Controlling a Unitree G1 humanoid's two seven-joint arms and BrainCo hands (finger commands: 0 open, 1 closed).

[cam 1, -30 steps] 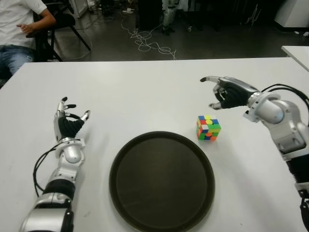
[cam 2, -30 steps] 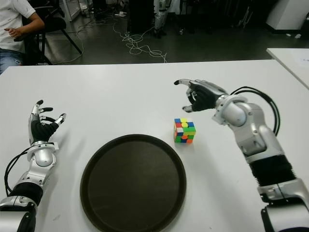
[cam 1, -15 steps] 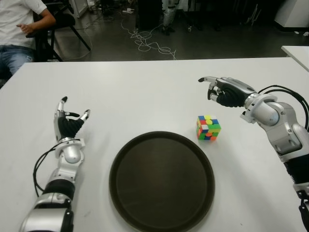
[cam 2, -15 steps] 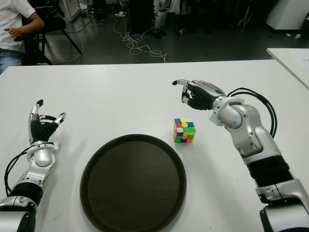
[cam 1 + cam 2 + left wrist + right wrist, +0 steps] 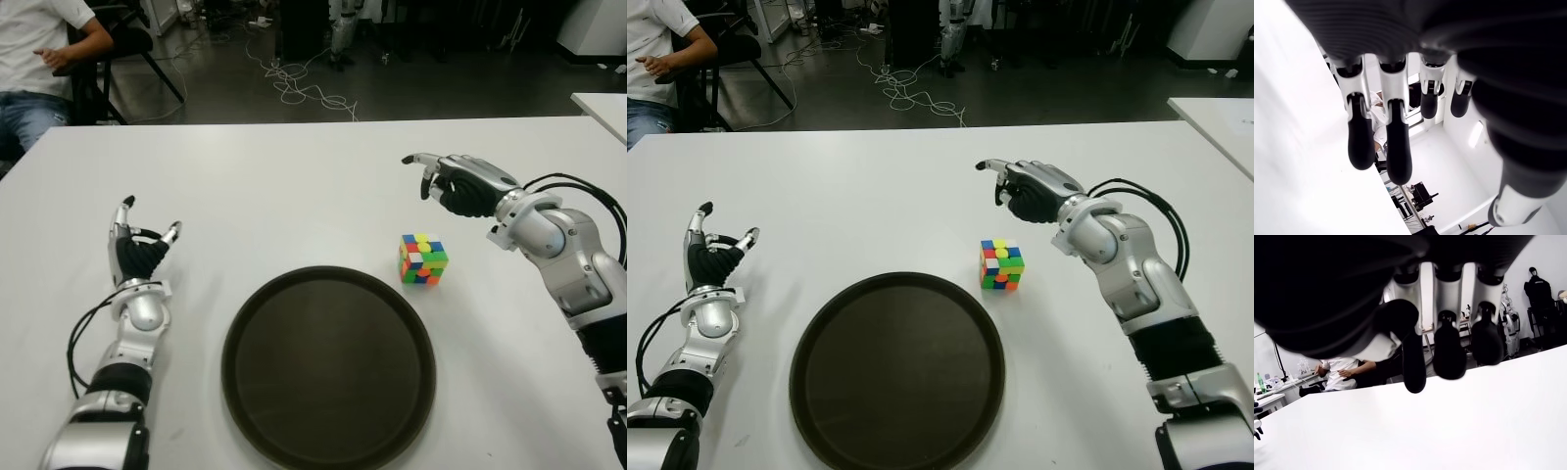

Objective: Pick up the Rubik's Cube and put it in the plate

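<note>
One Rubik's Cube (image 5: 422,259) sits on the white bench (image 5: 294,186) just beside the dark plate (image 5: 328,367), off its far right rim. Beyond the cube, raised and apart from it, the right hand (image 5: 458,183) hovers partly curled, holding nothing. Left hand (image 5: 140,250) shows left of the plate, fingers relaxed and empty.

Seated person (image 5: 39,59) at the far left, cut off by the picture's edge.

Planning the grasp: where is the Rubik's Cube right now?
The Rubik's Cube sits on the white table, just off the plate's far right rim, nearer than the right robot hand.
</note>
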